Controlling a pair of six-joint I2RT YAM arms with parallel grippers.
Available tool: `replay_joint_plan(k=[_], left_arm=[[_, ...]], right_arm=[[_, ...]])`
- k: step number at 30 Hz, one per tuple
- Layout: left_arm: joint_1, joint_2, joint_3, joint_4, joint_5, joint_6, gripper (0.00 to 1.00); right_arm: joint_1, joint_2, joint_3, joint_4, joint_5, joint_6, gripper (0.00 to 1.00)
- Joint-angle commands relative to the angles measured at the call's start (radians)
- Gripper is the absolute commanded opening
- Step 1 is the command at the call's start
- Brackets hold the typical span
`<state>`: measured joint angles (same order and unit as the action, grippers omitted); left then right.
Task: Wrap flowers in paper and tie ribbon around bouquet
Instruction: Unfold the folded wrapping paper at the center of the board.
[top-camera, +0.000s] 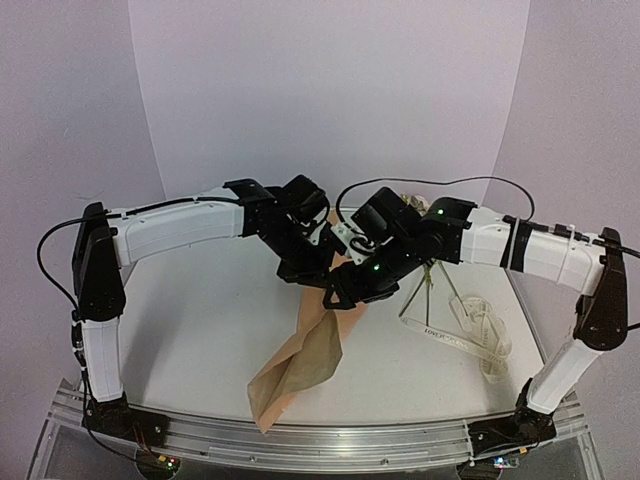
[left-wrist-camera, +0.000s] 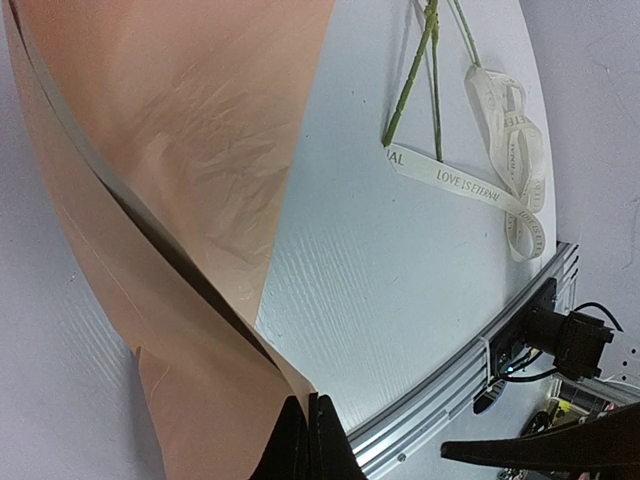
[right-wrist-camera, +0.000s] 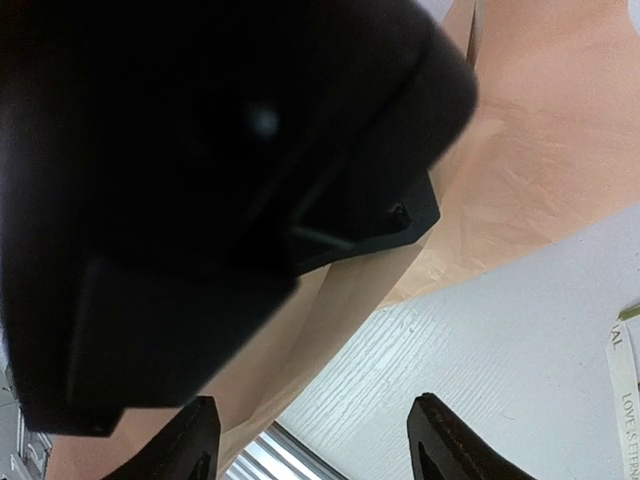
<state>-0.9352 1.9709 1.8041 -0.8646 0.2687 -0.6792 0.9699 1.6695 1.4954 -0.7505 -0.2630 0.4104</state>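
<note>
The tan paper (top-camera: 305, 365) hangs folded from above the table's middle, with its lower end resting near the front edge. My left gripper (top-camera: 322, 268) is shut on its upper edge. In the left wrist view the fingers (left-wrist-camera: 308, 435) are pinched together on the paper (left-wrist-camera: 180, 150). My right gripper (top-camera: 342, 292) is right beside it, open, jaws wide apart (right-wrist-camera: 320, 440), with the paper (right-wrist-camera: 540, 170) just ahead and its edge by the left finger. The flowers' green stems (top-camera: 428, 283) (left-wrist-camera: 420, 70) lie at the right, their blooms mostly hidden behind the right arm. The cream ribbon (top-camera: 470, 335) (left-wrist-camera: 470, 185) lies loose beside the stems.
The white table (top-camera: 200, 330) ends at an aluminium rail (top-camera: 330, 440) along the front. The left gripper's black body (right-wrist-camera: 200, 150) fills much of the right wrist view. A strip of ribbon (right-wrist-camera: 625, 400) shows at that view's right edge.
</note>
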Motion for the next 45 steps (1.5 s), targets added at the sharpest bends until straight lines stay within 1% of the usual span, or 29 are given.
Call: replay_joint_plan(k=[1, 3, 8, 13, 15, 18, 24, 26, 28, 29, 30, 32, 33, 34, 35, 39, 40, 42, 45], left_arm=[[-0.005, -0.004, 0.055, 0.008, 0.001, 0.001, 0.00], [-0.005, -0.004, 0.054, 0.010, 0.000, 0.003, 0.00], [-0.005, -0.004, 0.054, 0.016, 0.010, 0.005, 0.00], [-0.005, -0.003, 0.057, 0.020, 0.020, 0.010, 0.00], [-0.005, 0.000, 0.055, 0.020, 0.027, 0.010, 0.00], [-0.005, -0.003, 0.048, 0.020, 0.029, 0.009, 0.00], [-0.005, -0.017, 0.047, 0.030, 0.028, 0.011, 0.00], [-0.005, -0.015, 0.049, 0.031, 0.037, 0.016, 0.01], [-0.005, -0.019, 0.044, 0.039, 0.042, 0.017, 0.05], [-0.005, -0.023, 0.040, 0.044, 0.042, 0.018, 0.07], [-0.004, -0.030, 0.032, 0.051, 0.042, 0.018, 0.11], [-0.003, -0.052, 0.006, 0.072, 0.039, 0.015, 0.23], [0.000, -0.067, -0.012, 0.085, 0.035, 0.012, 0.31], [0.003, -0.084, -0.033, 0.098, 0.031, 0.009, 0.42], [0.008, -0.103, -0.056, 0.112, 0.022, 0.005, 0.51], [0.031, -0.228, -0.205, 0.179, -0.004, -0.003, 0.78], [0.039, -0.258, -0.243, 0.195, -0.005, -0.005, 0.83], [0.053, -0.311, -0.312, 0.218, -0.009, -0.003, 0.89], [0.072, -0.380, -0.395, 0.228, -0.020, 0.010, 0.95]], right_arm=[[-0.003, -0.015, -0.038, 0.037, -0.002, 0.027, 0.55], [-0.003, -0.022, -0.050, 0.045, -0.006, 0.036, 0.48], [-0.003, -0.027, -0.071, 0.045, -0.019, 0.042, 0.46], [-0.003, -0.020, -0.078, 0.045, -0.053, 0.047, 0.40], [-0.003, -0.016, -0.076, 0.042, -0.057, 0.047, 0.32], [-0.003, -0.017, -0.077, 0.035, -0.060, 0.043, 0.25], [-0.003, -0.009, -0.066, 0.016, -0.110, 0.029, 0.20], [-0.003, -0.003, -0.058, 0.008, -0.118, 0.028, 0.15], [-0.003, 0.000, -0.049, -0.005, -0.121, 0.022, 0.06], [-0.003, 0.001, -0.042, -0.016, -0.120, 0.018, 0.01], [-0.003, 0.001, -0.037, -0.032, -0.115, 0.014, 0.00], [-0.003, 0.001, -0.022, -0.059, -0.105, 0.005, 0.00], [-0.003, 0.000, -0.015, -0.069, -0.098, 0.000, 0.00], [-0.003, -0.003, -0.009, -0.083, -0.090, -0.005, 0.00], [-0.003, -0.003, 0.002, -0.108, -0.077, -0.010, 0.00], [-0.002, -0.022, 0.010, -0.156, -0.012, -0.012, 0.00], [-0.002, -0.025, 0.011, -0.167, 0.006, -0.011, 0.00], [-0.002, -0.023, 0.026, -0.194, 0.037, -0.002, 0.00], [0.005, -0.020, 0.047, -0.226, 0.084, 0.018, 0.00]])
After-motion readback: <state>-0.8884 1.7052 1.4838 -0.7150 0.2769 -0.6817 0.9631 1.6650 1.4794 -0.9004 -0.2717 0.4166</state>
